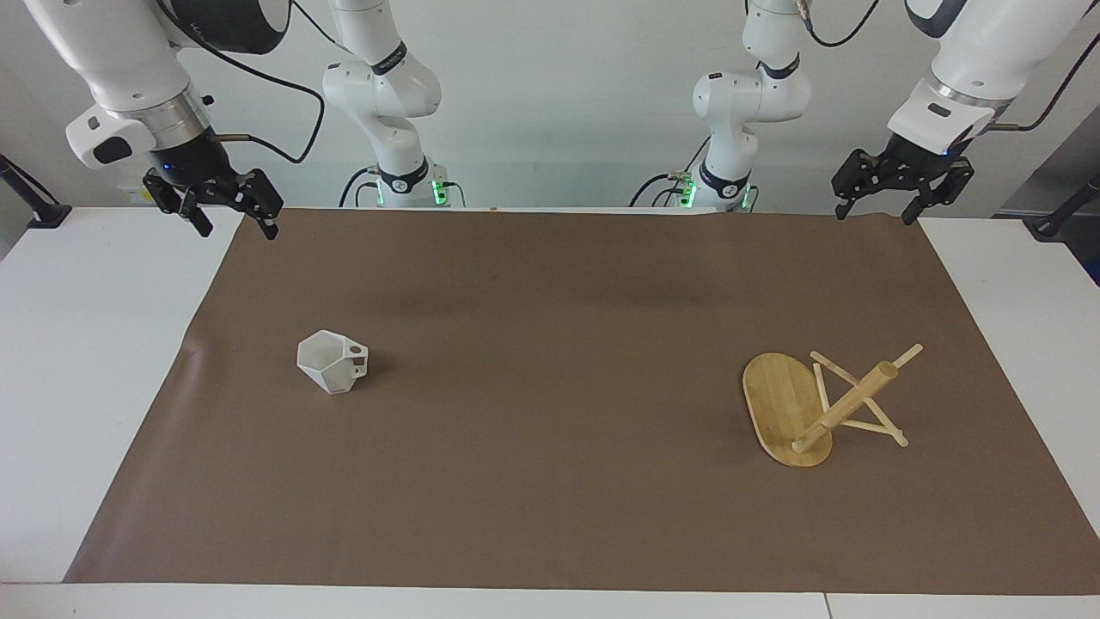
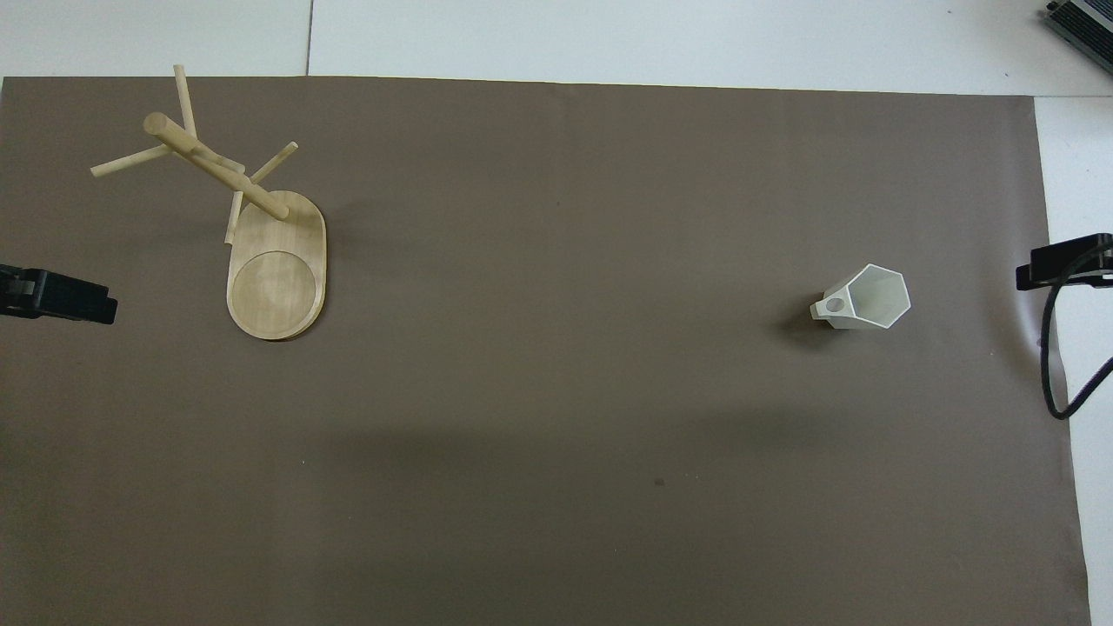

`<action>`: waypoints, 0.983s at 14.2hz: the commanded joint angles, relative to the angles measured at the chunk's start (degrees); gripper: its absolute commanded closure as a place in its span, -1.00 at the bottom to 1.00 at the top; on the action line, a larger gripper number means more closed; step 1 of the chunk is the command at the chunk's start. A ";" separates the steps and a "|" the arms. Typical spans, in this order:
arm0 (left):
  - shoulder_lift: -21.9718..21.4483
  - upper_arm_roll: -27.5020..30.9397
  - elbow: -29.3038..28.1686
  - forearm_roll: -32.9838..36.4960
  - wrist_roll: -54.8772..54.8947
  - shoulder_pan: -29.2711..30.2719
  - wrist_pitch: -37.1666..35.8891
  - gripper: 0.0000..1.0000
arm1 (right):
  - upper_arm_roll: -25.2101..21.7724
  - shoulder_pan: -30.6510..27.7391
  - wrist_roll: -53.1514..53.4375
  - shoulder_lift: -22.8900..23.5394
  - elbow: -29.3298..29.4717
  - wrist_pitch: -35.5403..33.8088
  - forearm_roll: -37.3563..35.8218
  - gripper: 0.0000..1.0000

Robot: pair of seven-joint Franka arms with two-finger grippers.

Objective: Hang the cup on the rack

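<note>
The white faceted cup (image 1: 333, 363) (image 2: 869, 297) stands mouth up on the brown mat toward the right arm's end of the table, its blocky handle pointing toward the middle. The bamboo rack (image 1: 846, 404) (image 2: 217, 169) stands on its oval base (image 1: 778, 400) toward the left arm's end, pegs bare. My right gripper (image 1: 236, 230) hangs open and empty over the mat's right side, well apart from the cup. My left gripper (image 1: 875, 215) hangs open and empty over the mat's left side, away from the rack. Both arms wait.
The brown mat (image 1: 550, 481) covers most of the white table (image 1: 86, 387). A black cable (image 2: 1056, 365) hangs by the right gripper at the mat's edge. In the overhead view only a dark finger (image 2: 61, 297) of the left gripper shows.
</note>
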 commanded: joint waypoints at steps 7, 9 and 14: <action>-1.57 -0.17 -1.55 0.28 0.28 0.29 -0.48 -1.00 | 0.45 -0.89 -1.34 -2.52 -9.95 13.87 -0.23 -1.00; -1.57 -0.08 -1.55 0.28 0.20 0.29 -0.48 -1.00 | 0.36 -0.98 -1.16 -1.82 -11.26 16.32 -0.23 -1.00; -1.57 -0.17 -1.55 0.28 0.20 0.29 -0.48 -1.00 | 0.45 -0.98 -0.72 2.39 -14.78 23.97 -0.23 -1.00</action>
